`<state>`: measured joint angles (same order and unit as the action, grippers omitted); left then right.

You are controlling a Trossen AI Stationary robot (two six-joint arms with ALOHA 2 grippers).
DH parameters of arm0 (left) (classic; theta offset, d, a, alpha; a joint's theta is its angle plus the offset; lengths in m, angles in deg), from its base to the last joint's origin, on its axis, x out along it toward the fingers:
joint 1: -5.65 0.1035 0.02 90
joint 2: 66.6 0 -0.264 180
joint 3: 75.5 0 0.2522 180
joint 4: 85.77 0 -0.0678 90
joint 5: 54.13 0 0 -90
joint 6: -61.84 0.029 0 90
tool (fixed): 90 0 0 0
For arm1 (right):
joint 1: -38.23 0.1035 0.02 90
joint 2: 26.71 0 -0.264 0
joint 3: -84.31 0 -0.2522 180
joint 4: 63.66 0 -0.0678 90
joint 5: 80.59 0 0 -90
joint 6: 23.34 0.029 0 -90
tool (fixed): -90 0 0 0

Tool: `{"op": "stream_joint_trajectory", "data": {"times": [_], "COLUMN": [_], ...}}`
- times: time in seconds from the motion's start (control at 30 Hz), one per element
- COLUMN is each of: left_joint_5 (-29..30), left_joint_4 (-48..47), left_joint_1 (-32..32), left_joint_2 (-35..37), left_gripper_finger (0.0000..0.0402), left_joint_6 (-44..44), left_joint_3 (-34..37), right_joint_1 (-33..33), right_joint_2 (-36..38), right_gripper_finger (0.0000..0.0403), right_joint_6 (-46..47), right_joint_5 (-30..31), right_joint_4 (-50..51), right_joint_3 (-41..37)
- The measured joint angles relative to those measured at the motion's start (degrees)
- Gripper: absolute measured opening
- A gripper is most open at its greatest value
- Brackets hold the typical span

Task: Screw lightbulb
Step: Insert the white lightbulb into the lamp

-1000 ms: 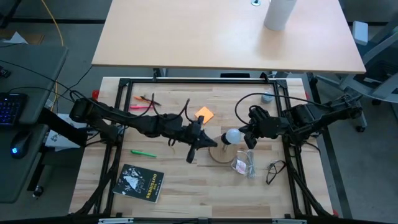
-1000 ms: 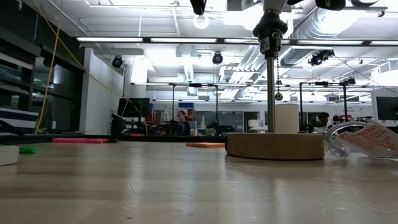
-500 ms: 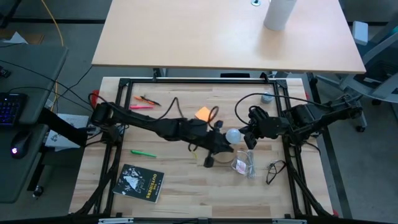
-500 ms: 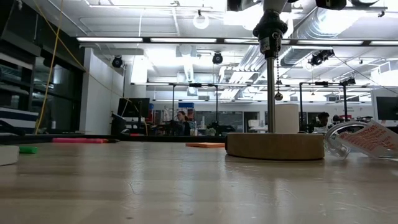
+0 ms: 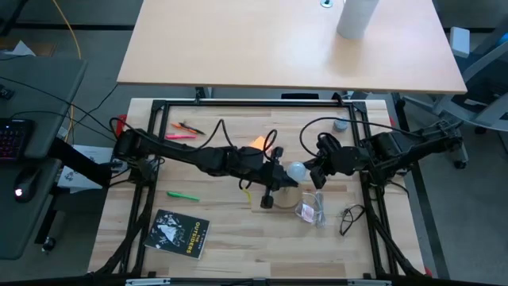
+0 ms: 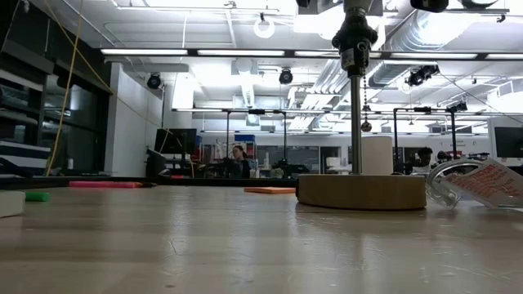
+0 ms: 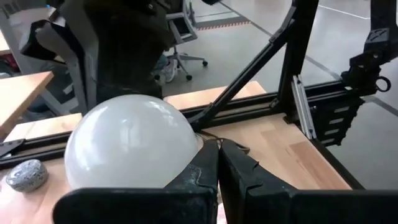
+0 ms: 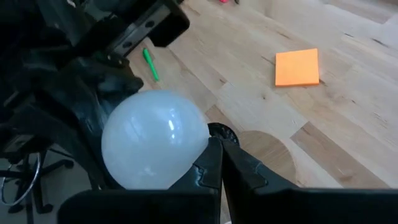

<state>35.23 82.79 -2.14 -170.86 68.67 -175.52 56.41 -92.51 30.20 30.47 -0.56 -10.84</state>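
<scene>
The lightbulb (image 5: 297, 170), a white frosted globe, stands high above the table between my two grippers. Its base is hidden. Right beside its lower end is the black socket (image 8: 222, 132), which tops a thin rod (image 6: 356, 122) rising from the tan wooden disc (image 6: 361, 192). My left gripper (image 7: 217, 163) reaches in from the table's left, shut, with its tips at the globe (image 7: 124, 143). My right gripper (image 8: 221, 163) comes from the right, slanting down. It is also shut, with its tips by the globe (image 8: 152, 140) and the socket. My left gripper comes nearly level from the table's left. Its shut fingertips (image 7: 208, 165) stand at the globe's lower side (image 7: 186, 149), with nothing between them; I cannot tell whether they touch it. My right gripper slants down from the table's right. Its shut fingertips (image 8: 212, 163) lie by the globe's narrow end (image 8: 202, 146) next to the socket; I cannot tell whether they touch.
An orange note (image 5: 260, 145) lies beyond the disc and a see-through packet (image 5: 311, 210) lies beside it. Spectacles (image 5: 352, 214) lie near the right frame. A black booklet (image 5: 180, 233), a green pen (image 5: 182, 195) and more pens (image 5: 184, 131) lie on the left half. A grey stone (image 5: 340, 125) lies at the far right.
My left gripper has moved toward the table's right, up to the lightbulb, rolling slightly, and it now hangs over the disc's left part. Its fingers stayed shut. The lightbulb and my right gripper have kept their places.
</scene>
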Motion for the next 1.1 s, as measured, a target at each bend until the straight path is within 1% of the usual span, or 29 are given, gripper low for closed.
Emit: {"op": "stream_joint_trajectory", "data": {"times": [0.27, 0.5, 1.1], "left_joint_5": [-0.89, -0.81, -1.05], "left_joint_4": [-3.42, -2.62, -2.56], "left_joint_1": [0.71, 1.47, 2.64], "left_joint_2": [0.29, 0.29, 0.29], "left_gripper_finger": [0.0000, 0.0000, 0.0000], "left_joint_6": [-0.11, -0.57, -0.74], "left_joint_3": [0.00, 0.00, 0.00], "right_joint_1": [-0.59, -1.92, -1.92], "right_joint_2": [0.00, -0.44, -0.61], "right_gripper_finger": [0.0000, 0.0000, 0.0000], "right_joint_6": [0.43, 1.95, 4.75], "right_joint_5": [-0.70, -2.36, -4.11], "right_joint_4": [-0.71, -1.45, -1.49], "right_joint_3": [-0.02, -0.02, -0.02]}}
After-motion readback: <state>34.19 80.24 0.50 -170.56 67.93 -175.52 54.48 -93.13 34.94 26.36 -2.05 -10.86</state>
